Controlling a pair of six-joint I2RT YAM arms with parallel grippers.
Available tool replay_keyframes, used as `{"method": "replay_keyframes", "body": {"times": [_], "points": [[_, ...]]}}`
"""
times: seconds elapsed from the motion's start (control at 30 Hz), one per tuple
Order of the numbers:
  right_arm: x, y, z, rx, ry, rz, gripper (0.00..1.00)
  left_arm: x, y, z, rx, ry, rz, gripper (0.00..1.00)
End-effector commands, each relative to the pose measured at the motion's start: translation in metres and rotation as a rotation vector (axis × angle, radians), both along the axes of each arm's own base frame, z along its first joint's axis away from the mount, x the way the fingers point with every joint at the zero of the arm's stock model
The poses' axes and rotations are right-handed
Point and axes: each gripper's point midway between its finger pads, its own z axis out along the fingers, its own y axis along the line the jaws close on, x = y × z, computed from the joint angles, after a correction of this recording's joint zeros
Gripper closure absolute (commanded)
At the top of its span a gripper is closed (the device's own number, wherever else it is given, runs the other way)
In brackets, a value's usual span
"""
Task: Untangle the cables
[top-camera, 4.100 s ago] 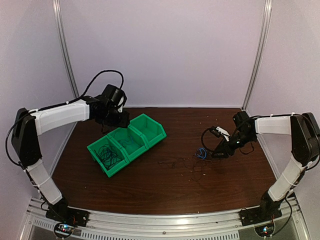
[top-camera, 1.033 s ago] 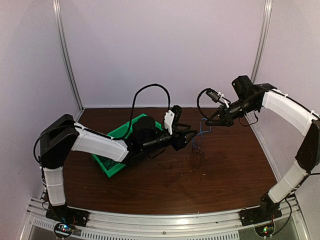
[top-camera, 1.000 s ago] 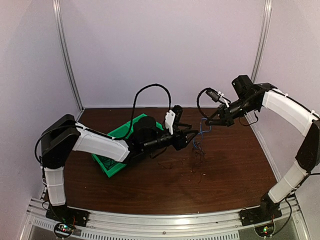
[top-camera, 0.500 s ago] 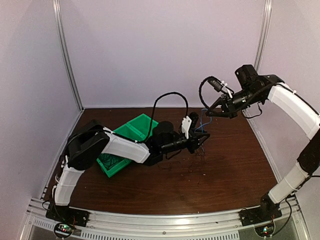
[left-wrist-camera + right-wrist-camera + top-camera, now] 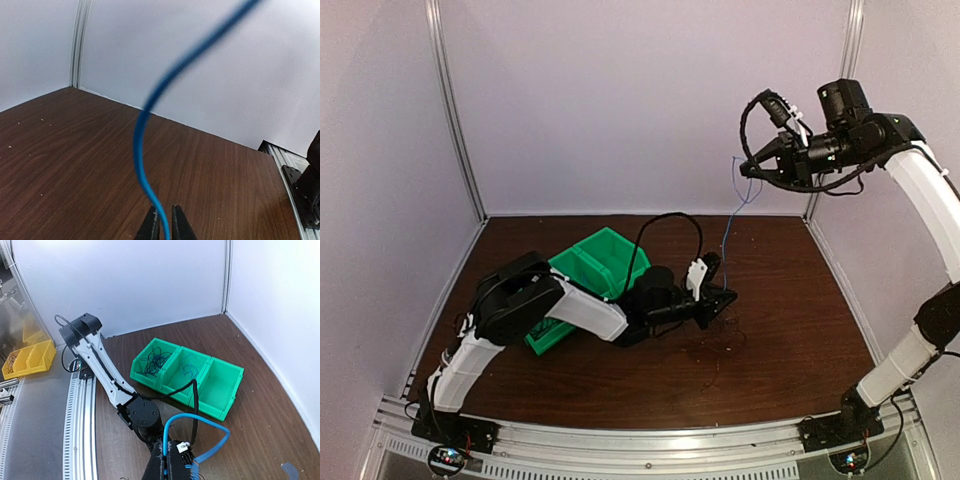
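Over the brown worktop point(image 5: 800, 320) we have the blue cable point(image 5: 724, 240) strung between our raised right end effector point(image 5: 752, 166) and low left end effector point(image 5: 727, 297), both pinching it, so a harder pull could snap it or cinch the loose cables point(image 5: 713, 345) below.

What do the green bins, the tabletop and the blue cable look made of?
The green bins: likely moulded plastic, uniform colour, slight sheen.
The tabletop: wood or wood-look laminate, dark brown grain lines.
The blue cable: seemingly plastic-sheathed wire, smooth, bending in curves.
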Motion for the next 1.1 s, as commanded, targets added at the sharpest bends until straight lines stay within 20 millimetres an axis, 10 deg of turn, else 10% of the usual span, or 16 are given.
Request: {"method": "replay_keyframes", "body": {"times": [0.0,0.77,1.07], "points": [[-0.012,0.001,0.043,0.07,-0.11,0.047,1.0,-0.004,0.003,-0.024,0.01,0.017,0.002,0.89],[-0.052,-0.032,0.154,0.229,-0.424,0.072,1.0,0.005,0.005,-0.074,0.126,0.075,0.048,0.75],[-0.025,-0.033,0.114,0.171,-0.348,0.023,1.0,-0.004,0.019,0.001,0.01,0.011,0.047,0.65]]}}
